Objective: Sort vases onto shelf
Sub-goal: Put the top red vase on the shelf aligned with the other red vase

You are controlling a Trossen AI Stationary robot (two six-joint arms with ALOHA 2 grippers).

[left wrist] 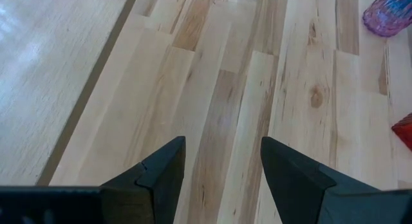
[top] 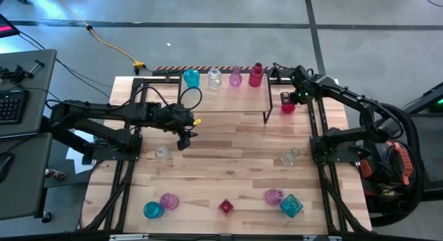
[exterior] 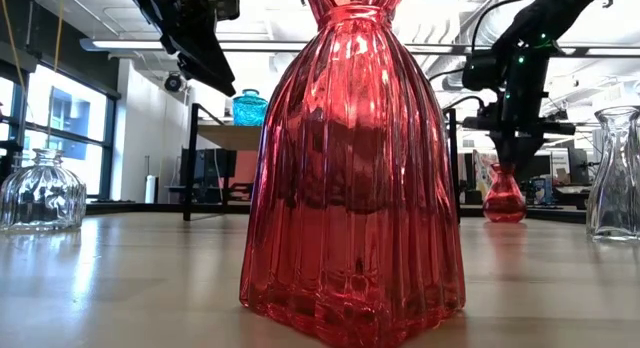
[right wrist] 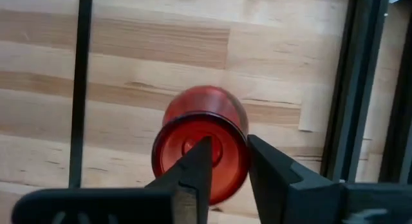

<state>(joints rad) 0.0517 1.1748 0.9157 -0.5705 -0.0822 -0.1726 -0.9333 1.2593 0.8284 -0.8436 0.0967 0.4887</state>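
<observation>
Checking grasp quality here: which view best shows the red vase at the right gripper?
The right wrist view: it looks down on the red vase, one finger inside its mouth, one outside the rim. The high view shows it small beside the shelf; the low view shows it far off; the left wrist view misses it.

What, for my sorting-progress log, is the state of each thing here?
Shelf: carries four upright vases along its back edge.
Left end effector: open, empty, over bare table.
Right end effector: at the mouth of the red vase.
Red vase: upright on the table, beside the shelf's right end, not yet shelved.
</observation>
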